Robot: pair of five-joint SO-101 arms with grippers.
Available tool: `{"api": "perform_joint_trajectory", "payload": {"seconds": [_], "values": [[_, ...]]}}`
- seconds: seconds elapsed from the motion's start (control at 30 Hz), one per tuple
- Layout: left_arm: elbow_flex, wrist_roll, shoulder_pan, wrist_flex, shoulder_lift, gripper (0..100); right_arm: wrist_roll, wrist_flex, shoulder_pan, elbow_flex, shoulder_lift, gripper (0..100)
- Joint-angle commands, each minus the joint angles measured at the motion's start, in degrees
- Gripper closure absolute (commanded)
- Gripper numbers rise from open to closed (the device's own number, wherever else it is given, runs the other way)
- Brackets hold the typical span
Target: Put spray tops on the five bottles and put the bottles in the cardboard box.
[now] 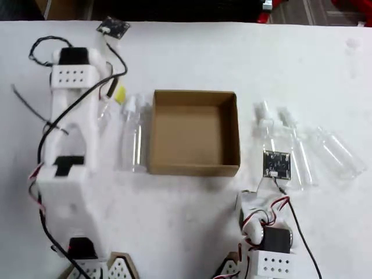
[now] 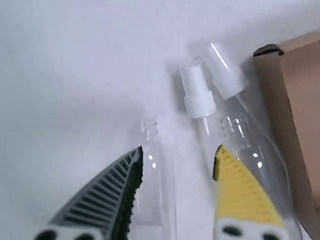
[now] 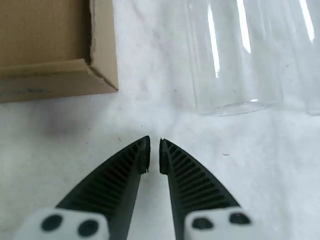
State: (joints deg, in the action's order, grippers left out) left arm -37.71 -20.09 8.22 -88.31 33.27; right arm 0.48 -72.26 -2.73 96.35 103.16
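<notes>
bottles (image 1: 132, 142) are seen lying on the table (image 1: 192, 52) to both sides of the box (image 1: 195, 131), which stands open-topped with its brown floor showing. the left gripper (image 2: 179, 149) is spread wide, its grey finger (image 2: 102, 200) and yellow finger (image 2: 242, 192) set to either side of an uncapped bottle (image 2: 149, 129). that bottle lies lengthwise between them with its neck pointing away from the wrist. it sits closer to the grey finger; whether it is touched by either cannot be told. just ahead of the fingertips a loose spray top (image 2: 196, 95) is laid on the table, its thin tube pointing back toward the gripper. on the yellow finger's outer side another uncapped bottle (image 2: 260, 140) is laid, and just beyond it the box wall is met. the right gripper (image 3: 155, 150) is held low over the table with its black fingers (image 3: 120, 185) almost pressed together, a thin slit left between the tips and nothing pinched. ahead of it to one side a corner of the box is seen. ahead to the other side the flat bases of two clear bottles (image 3: 235, 60) are turned toward the tips, well apart from them. in the high view these are part of a loose fan of three laid beyond this gripper, across the box from the left gripper
</notes>
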Motion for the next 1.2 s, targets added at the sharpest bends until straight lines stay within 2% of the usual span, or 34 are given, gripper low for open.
{"api": "perform_joint_trajectory", "payload": {"seconds": [0.0,0.17,0.43,0.9,1.07,1.17], "values": [[-17.41,-2.37,2.07,-3.52,11.91,77,0.7,-0.4,0.31,0.44,0.13,97.8],[-32.26,-8.53,3.3,-6.59,24.31,77,0.7,-0.4,0.31,0.44,0.13,97.8],[-51.34,-9.58,3.3,-13.71,36.88,78,0.7,-0.4,0.31,0.44,0.13,97.8],[-52.04,-11.52,5.14,-13.89,39.78,78,0.7,-0.4,0.31,0.44,0.13,98.0],[-51.78,-11.52,4.09,-13.98,39.87,87,0.7,-0.4,0.31,0.44,0.13,98.0],[-48.62,-11.6,3.47,-13.89,39.6,86,0.7,-0.4,0.31,0.44,0.13,98.0]]}}
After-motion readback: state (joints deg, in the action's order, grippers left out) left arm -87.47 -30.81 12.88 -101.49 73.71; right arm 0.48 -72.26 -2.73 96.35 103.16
